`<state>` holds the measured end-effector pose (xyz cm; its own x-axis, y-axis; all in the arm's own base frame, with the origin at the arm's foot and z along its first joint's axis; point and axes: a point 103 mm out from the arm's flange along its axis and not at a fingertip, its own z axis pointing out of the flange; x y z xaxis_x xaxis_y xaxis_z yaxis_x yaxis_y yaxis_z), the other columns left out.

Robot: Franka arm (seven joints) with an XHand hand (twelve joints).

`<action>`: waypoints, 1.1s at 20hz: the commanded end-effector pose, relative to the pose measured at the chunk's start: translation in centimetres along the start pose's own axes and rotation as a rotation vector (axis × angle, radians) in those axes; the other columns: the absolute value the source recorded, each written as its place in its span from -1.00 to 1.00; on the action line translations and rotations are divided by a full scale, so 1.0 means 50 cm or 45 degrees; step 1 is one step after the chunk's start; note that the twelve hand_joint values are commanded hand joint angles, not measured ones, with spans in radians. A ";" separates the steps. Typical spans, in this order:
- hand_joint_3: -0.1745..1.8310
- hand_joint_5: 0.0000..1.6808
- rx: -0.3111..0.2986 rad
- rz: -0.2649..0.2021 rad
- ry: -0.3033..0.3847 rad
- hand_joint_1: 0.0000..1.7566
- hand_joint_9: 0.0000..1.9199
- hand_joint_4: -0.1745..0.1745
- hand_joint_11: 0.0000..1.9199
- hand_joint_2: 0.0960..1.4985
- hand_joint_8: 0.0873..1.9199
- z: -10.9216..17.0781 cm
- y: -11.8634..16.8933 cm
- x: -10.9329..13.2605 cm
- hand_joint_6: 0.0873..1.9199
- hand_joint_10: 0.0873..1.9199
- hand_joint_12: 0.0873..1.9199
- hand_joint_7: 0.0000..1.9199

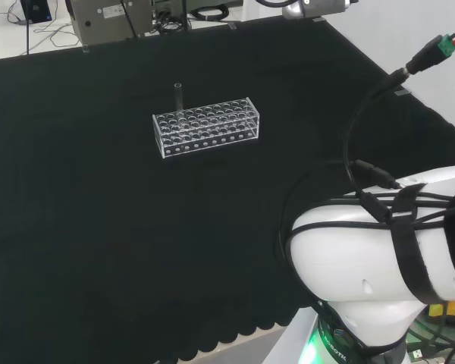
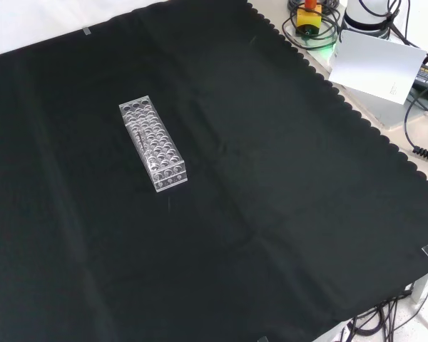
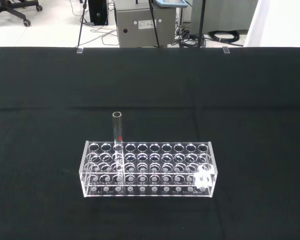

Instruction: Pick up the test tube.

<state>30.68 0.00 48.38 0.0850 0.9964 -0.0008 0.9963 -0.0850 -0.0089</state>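
A clear test tube (image 1: 177,97) stands upright in a clear plastic rack (image 1: 205,127) with several rows of holes, at the middle of the black cloth. The tube sits in a hole near the rack's far left end in the head view. Seen from the front, the rack (image 2: 153,145) lies left of centre and the tube (image 2: 138,135) is a thin line over it. The wrist view looks at the rack (image 3: 147,170) from a distance, with the tube (image 3: 118,135) rising well above its top and a small red mark on it. No other tube is in the rack.
The arm's white links (image 1: 387,258) with black cables stand at the head view's lower right. A grey metal box (image 1: 110,19) sits beyond the cloth's far edge. In the front view a white card (image 2: 376,63) and cables (image 2: 424,107) lie past the scalloped cloth edge at the upper right.
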 end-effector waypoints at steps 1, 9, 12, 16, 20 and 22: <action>-0.95 -0.88 -0.009 -0.007 -0.015 -0.28 -0.87 -0.25 -0.94 0.31 -0.74 0.001 0.003 0.002 -0.87 -0.54 0.31 -0.91; -0.93 -0.95 0.003 -0.052 -0.007 -0.41 -1.00 -0.24 -1.00 0.32 -0.87 0.010 0.044 0.013 -1.00 -0.58 0.26 -1.00; -0.93 -0.91 0.008 -0.086 0.007 -0.40 -1.00 -0.25 -1.00 0.32 -0.71 0.020 0.075 0.021 -1.00 -0.46 0.35 -1.00; -0.94 -0.81 0.031 -0.099 0.097 -0.27 -0.98 -0.34 -1.00 0.32 -0.28 0.039 0.126 0.029 -1.00 -0.12 0.56 -0.97; -0.95 -0.70 0.082 -0.096 0.122 -0.14 -0.86 -0.51 -0.96 0.32 -0.14 0.063 0.182 0.033 -1.00 -0.02 0.65 -0.85; -0.96 -0.67 0.104 -0.099 0.119 -0.12 -0.84 -0.55 -0.95 0.32 -0.12 0.076 0.210 0.035 -1.00 -0.02 0.66 -0.83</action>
<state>35.75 0.69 47.06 0.0272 0.9987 0.0429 0.9992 -0.0259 -0.0316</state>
